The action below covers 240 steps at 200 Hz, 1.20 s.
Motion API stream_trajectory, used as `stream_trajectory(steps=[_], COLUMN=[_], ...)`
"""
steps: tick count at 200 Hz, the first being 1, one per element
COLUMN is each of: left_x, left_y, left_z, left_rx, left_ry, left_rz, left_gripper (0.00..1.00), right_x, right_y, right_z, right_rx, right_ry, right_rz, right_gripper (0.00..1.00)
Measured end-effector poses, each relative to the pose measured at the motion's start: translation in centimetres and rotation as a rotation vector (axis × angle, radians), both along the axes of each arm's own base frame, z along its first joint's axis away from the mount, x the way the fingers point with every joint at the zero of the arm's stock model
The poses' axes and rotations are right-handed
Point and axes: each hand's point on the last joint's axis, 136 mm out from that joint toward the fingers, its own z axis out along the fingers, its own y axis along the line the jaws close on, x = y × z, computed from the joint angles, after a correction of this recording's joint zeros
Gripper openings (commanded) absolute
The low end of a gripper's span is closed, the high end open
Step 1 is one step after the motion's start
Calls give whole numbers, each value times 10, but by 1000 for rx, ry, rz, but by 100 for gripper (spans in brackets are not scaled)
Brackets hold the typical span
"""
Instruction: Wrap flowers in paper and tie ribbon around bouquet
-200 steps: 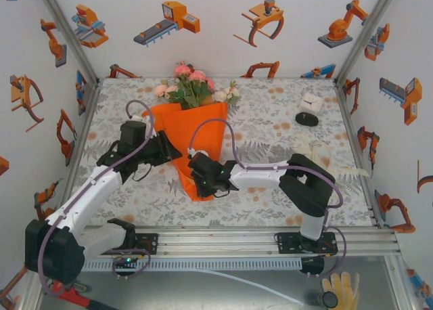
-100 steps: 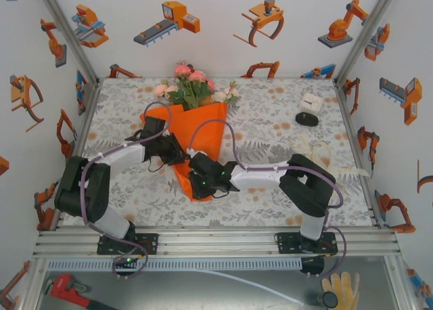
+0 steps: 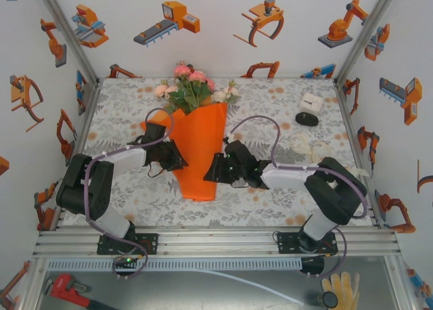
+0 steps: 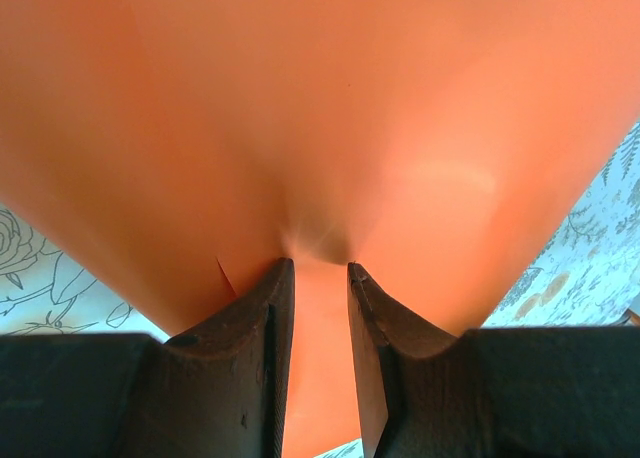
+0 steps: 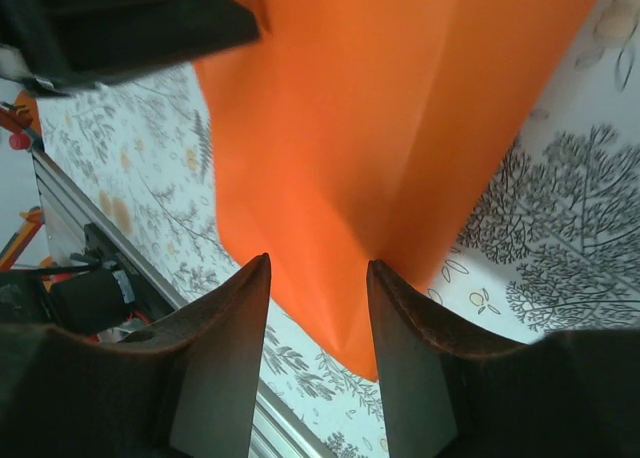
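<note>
You can read no text, number or brand here. The wall stickers (image 3: 169, 22) carry only drawings of orange machines. The small white box (image 3: 311, 102) near the far right corner of the table (image 3: 270, 202) has dark marks, too small to read. The orange paper (image 3: 199, 147) is plain.

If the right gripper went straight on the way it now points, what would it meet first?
Probably the paper: the right gripper points at its orange flank, open, with nothing between.
</note>
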Motion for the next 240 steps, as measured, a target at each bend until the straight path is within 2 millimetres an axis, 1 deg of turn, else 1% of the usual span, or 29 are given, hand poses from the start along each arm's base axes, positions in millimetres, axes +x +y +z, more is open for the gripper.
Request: stream_trajectory(steps=[9, 17, 35, 70, 87, 120, 138, 170, 186, 196, 203, 211, 216, 223, 231, 240], left_x=[0, 0, 0, 1, 2, 2, 2, 1, 0, -1, -3, -4, -4, -4, -3, 1], left_y=[0, 0, 1, 2, 2, 2, 2, 3, 3, 1, 0, -1, -1, -2, -2, -2], left_z=[0, 0, 0, 1, 2, 6, 7, 6, 5, 5, 8, 16, 24, 39, 61, 94], left_rx=[0, 2, 7, 24, 32, 33, 35, 40, 42, 36, 27, 15, 8, -5, -21, -41], left_ry=[-1, -2, -7, -27, -37, -52, -57, -56, -55, -51, -53, -65, -81, -115, -166, -242], left_rz=[-1, -3, -7, -30, -37, -46, -52, -57, -64, -71, -77, -82, -84, -86, -85, -82], left_gripper=[32, 32, 32, 32, 33, 33, 33, 34, 37, 40, 44, 48, 49, 49, 49, 47], right_x=[-7, -9, -9, -4, 11, 64, 86, 112, 122, 126, 129, 130, 129, 128, 126, 122], right_y=[-3, -2, -2, -4, -10, -23, -26, -34, -37, -36, -35, -34, -34, -33, -33, -32], right_z=[-17, -21, -20, -18, -17, -14, -15, -13, -10, -8, -6, -6, -6, -7, -8, -11], right_rx=[3, 33, 83, 100, 101, 112, 119, 144, 153, 159, 163, 164, 164, 163, 160, 159], right_ry=[38, 46, 41, 47, 45, 21, 11, 4, 0, -5, -9, -10, -10, -8, -5, -3], right_rz=[-10, -17, -35, -56, -91, -182, -205, -235, -247, -249, -249, -248, -246, -244, -243, -238], right_gripper=[42, 42, 42, 44, 44, 45, 45, 45, 45, 45, 45, 45, 45, 45, 45, 45])
